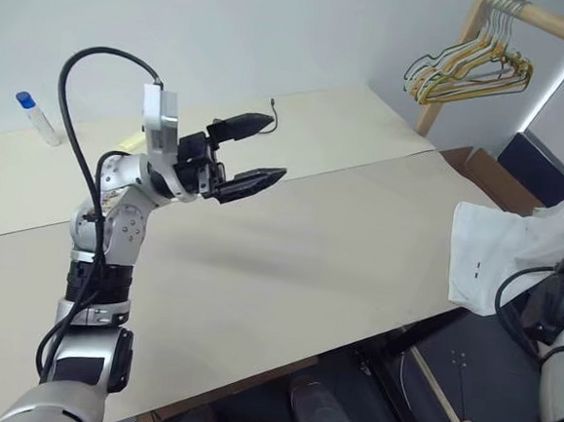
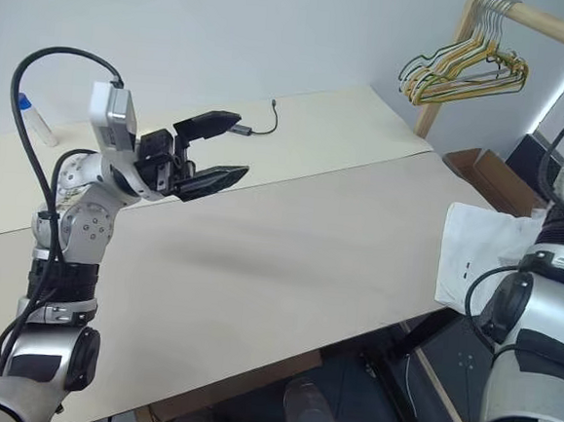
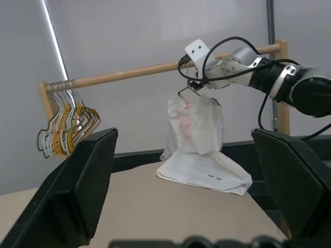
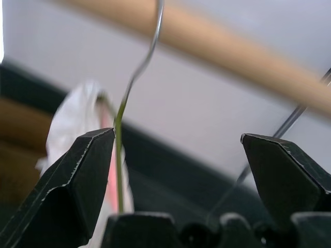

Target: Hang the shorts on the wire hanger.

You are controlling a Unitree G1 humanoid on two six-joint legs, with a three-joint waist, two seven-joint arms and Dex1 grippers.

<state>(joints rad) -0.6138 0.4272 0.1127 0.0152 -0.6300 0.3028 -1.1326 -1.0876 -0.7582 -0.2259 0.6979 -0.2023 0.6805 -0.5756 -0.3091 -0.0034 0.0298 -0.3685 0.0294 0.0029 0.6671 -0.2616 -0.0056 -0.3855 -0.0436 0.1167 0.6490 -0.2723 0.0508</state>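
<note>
The white shorts (image 3: 199, 129) hang from the olive-green wire hanger (image 4: 120, 119) just below the wooden rail (image 3: 129, 75). Their lower part rests on the table's near right corner. A pink patch shows near the waistband. My right gripper (image 4: 178, 137) is open up by the rail. The hanger's neck stands between its fingers, close to one finger (image 4: 83, 170) and not pinched. The silvery hook (image 4: 150, 46) rises across the rail and leaves the picture, so I cannot tell if it rests on the rail. My left gripper (image 1: 278, 147) is open and empty above the table's middle.
A bunch of yellow and grey hangers (image 1: 469, 71) hangs at the rail's other end. The beige table (image 1: 307, 262) carries a black cable with a small adapter (image 2: 254, 126) and a blue-capped bottle (image 1: 37, 118) at the back. A cardboard box (image 1: 490, 174) stands beyond the table's right edge.
</note>
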